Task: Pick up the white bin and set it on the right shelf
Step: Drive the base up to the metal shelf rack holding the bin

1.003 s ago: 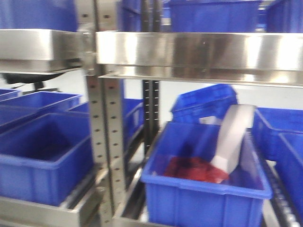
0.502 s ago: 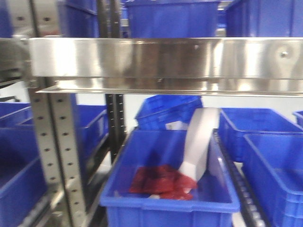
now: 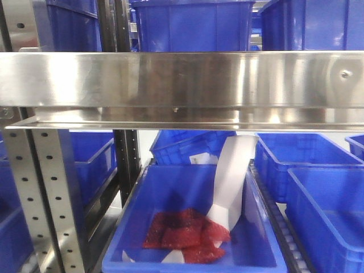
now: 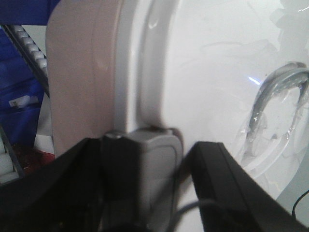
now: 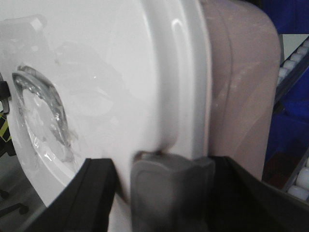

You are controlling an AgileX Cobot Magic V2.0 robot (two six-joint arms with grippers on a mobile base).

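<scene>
Blue bins (image 3: 193, 25) fill the rack beyond the white bin (image 4: 207, 72). Fingers of the left gripper (image 4: 149, 145) and right gripper (image 5: 161, 162) flank grey clasps (image 4: 145, 164) on its lid rim; whether they pinch is unclear. A loose hold could drop it at the right shelf (image 3: 182, 79).

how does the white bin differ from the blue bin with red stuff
The white bin is pale pinkish with a glossy lid; the blue bin is blue and open-topped. The left gripper and right gripper hold the white bin; the blue bin sits in the rack. Both are plastic.
</scene>
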